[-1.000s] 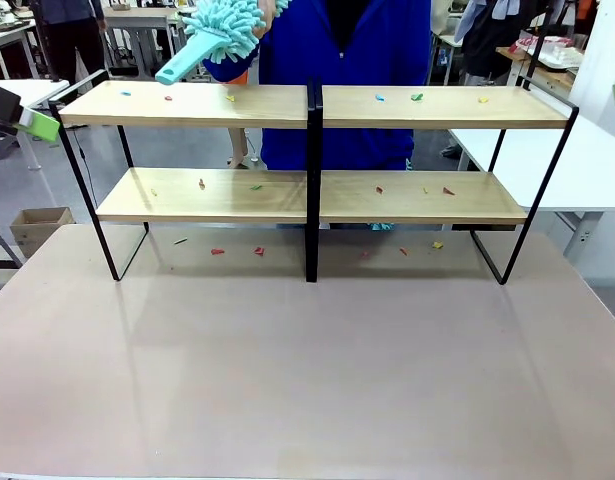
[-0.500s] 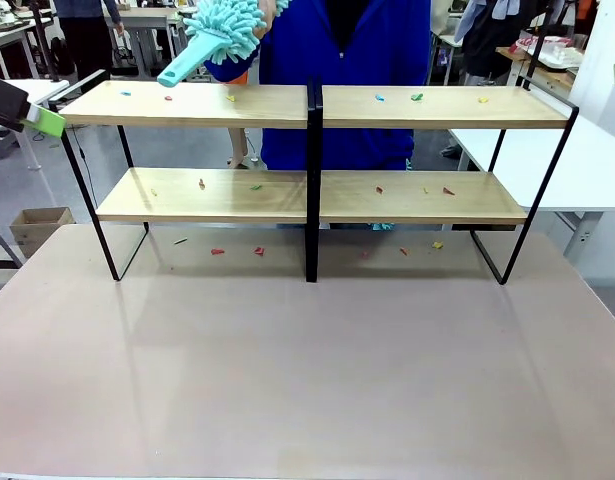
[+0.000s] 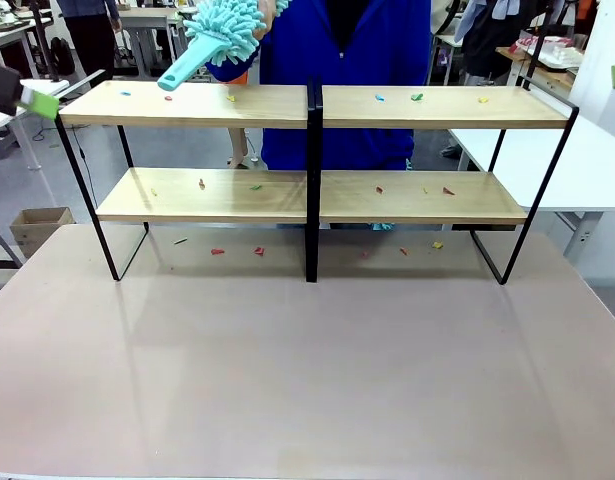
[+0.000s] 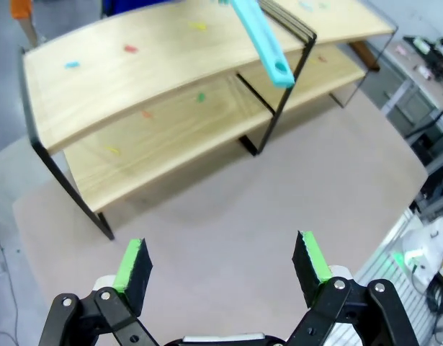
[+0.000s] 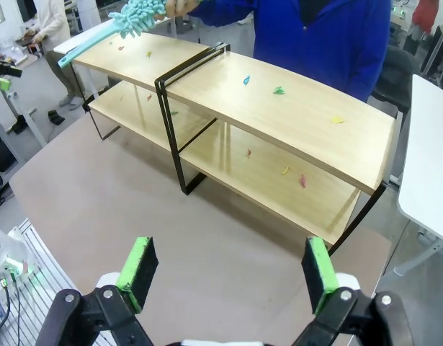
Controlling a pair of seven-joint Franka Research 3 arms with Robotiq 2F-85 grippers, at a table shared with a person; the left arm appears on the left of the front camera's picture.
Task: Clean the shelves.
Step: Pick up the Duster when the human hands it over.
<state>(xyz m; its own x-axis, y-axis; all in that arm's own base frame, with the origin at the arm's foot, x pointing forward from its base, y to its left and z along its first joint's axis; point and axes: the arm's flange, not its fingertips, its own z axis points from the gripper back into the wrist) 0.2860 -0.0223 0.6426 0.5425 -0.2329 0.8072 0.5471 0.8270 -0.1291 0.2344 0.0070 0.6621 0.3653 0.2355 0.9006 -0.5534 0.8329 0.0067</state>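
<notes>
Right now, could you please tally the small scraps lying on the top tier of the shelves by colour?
Blue scraps: 2
Yellow scraps: 2
Red scrap: 1
Green scrap: 1
Total: 6

We see a pale grey-brown tabletop (image 3: 307,380) with small coloured scraps (image 3: 217,251) near its far edge. A person in a blue jacket (image 3: 347,60) stands beyond it. An open cardboard box (image 3: 39,228) sits on the floor at left, and a white table (image 3: 597,170) stands at right.
</notes>
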